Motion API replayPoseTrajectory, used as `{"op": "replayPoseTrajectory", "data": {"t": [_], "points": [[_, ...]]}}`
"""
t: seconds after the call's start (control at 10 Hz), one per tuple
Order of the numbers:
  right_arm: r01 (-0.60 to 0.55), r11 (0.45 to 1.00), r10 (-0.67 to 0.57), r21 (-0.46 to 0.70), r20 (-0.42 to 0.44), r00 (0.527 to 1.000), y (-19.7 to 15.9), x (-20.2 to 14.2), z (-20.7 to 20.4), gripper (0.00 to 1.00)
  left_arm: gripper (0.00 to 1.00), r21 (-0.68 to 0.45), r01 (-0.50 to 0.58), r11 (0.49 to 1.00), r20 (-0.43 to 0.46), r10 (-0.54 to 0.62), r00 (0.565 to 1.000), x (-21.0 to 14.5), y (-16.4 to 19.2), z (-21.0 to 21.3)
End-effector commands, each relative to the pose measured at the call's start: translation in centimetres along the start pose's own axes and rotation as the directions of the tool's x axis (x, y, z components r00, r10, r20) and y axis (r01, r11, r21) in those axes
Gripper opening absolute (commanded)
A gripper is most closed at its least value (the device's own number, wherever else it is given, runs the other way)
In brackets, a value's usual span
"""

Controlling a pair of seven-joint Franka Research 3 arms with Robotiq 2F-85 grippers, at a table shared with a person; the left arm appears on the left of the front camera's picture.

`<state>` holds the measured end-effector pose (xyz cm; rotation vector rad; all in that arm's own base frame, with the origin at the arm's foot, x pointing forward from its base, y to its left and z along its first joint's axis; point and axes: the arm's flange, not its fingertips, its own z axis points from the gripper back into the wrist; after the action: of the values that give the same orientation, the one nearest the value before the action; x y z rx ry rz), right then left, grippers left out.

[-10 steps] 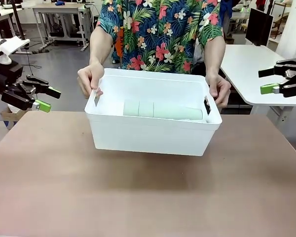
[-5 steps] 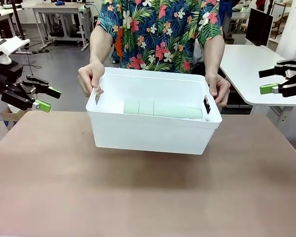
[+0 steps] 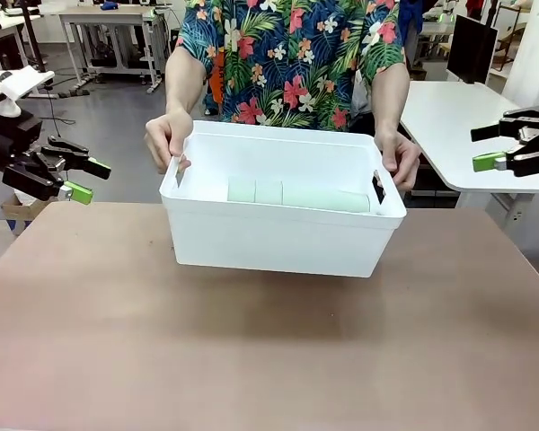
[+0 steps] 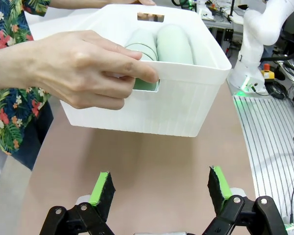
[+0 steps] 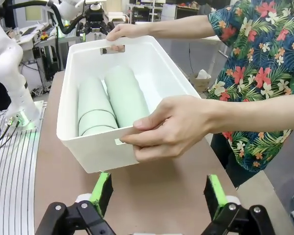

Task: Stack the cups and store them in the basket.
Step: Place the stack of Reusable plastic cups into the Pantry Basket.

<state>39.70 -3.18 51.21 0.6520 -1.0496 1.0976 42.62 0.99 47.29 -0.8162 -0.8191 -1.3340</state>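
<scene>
Holding the basket (image 3: 278, 238) between the wide-open, empty left gripper (image 3: 79, 179) and right gripper (image 3: 496, 148), the person's hands (image 3: 166, 139) could tilt it, rolling the stacked cups (image 3: 296, 194)

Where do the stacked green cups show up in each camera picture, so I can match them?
Front view: the cups lie on their sides inside the basket, centre of picture.
Left wrist view: upper middle, cups behind the near wall, beside the person's hand.
Right wrist view: left of centre, cups lying lengthwise.
Shared landmark: the basket's cut-out handle slots, each gripped by a hand.
</scene>
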Motion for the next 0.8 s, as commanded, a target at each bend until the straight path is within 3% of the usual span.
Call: {"op": "replayPoseTrajectory", "data": {"t": [0.0,0.7], "points": [[0.025,0.999,-0.025,-0.023,0.016,1.000,-0.18,0.47,-0.17,1.00,1.00,0.006,-0.008,1.000,0.001,0.008,1.000,0.22,-0.03,-0.04],[0.025,0.999,-0.025,-0.023,0.016,1.000,-0.18,0.47,-0.17,1.00,1.00,0.006,-0.008,1.000,0.001,0.008,1.000,0.22,-0.03,-0.04]]}}
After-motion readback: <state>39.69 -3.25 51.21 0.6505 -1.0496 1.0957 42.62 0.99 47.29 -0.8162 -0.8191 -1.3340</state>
